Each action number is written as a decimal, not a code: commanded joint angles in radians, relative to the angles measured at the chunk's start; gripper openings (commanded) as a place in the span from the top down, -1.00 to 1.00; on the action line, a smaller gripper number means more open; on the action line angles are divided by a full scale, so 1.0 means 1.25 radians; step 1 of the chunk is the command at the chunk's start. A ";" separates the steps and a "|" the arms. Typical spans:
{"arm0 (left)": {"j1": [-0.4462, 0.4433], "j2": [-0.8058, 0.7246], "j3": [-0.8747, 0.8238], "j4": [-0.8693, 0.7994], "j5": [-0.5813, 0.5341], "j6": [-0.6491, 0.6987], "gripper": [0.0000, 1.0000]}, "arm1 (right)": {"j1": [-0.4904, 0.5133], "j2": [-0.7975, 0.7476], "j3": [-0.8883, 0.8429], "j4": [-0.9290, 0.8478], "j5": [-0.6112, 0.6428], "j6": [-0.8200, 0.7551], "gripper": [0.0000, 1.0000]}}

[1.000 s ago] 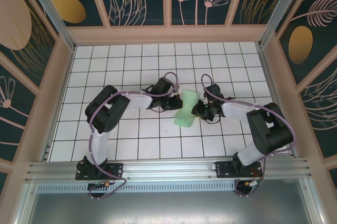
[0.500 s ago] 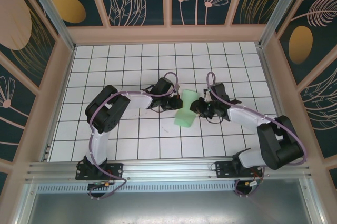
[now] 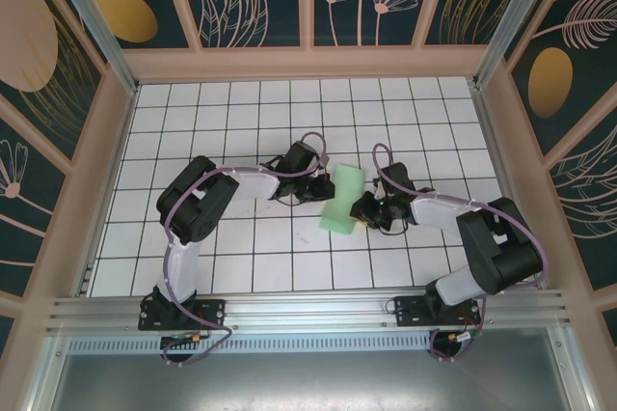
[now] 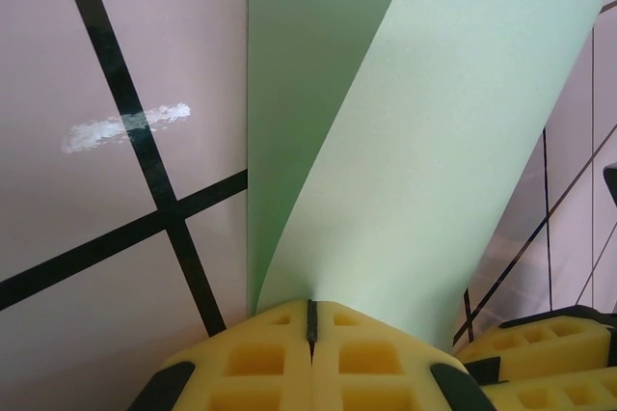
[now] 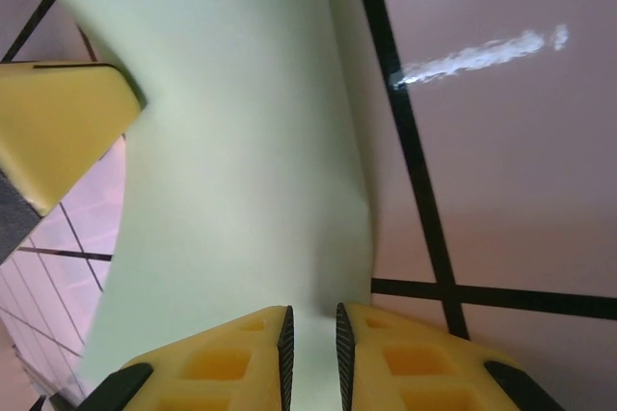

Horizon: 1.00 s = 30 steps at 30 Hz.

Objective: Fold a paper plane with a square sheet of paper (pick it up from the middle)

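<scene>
White grid-tiled counter (image 3: 222,122), boxed in by dark leaf-print panels. Square sheet of paper (image 3: 340,201) sat between the two end effectors, which faced each other across it.

Left end effector (image 4: 310,310) was clenched on the paper's edge, pads meeting with no gap. The sheet fanned forward from its tips, one flap flat on the tiles, the other curling up and to its right.

Right end effector (image 5: 311,319) had its fingers narrowly parted. Paper ran into the slot and rose ahead of the tips. Grip looked loose; could not confirm a bite.

Sheet's long axis ran crosswise to the line joining the end effectors. Neither was nearer, since both met the paper at its waist. Judged: any lift hinges on the right side closing first.
</scene>
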 commanded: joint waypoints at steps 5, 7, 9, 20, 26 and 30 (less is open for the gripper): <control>-0.003 0.049 -0.008 -0.064 -0.019 0.018 1.00 | 0.000 -0.011 0.011 -0.046 0.021 -0.003 0.52; -0.003 0.048 -0.008 -0.067 -0.021 0.021 1.00 | 0.000 -0.039 0.019 -0.041 0.006 0.003 0.51; -0.003 0.048 -0.009 -0.068 -0.021 0.023 1.00 | 0.002 -0.072 0.020 -0.035 0.003 0.008 0.51; -0.003 0.048 -0.007 -0.068 -0.017 0.022 1.00 | 0.024 -0.073 -0.032 0.050 -0.086 0.044 0.50; -0.003 0.051 -0.007 -0.068 -0.017 0.022 1.00 | 0.025 -0.018 -0.054 0.041 -0.055 0.028 0.50; -0.003 0.051 -0.007 -0.070 -0.017 0.024 1.00 | 0.025 -0.004 -0.068 0.046 -0.043 0.032 0.50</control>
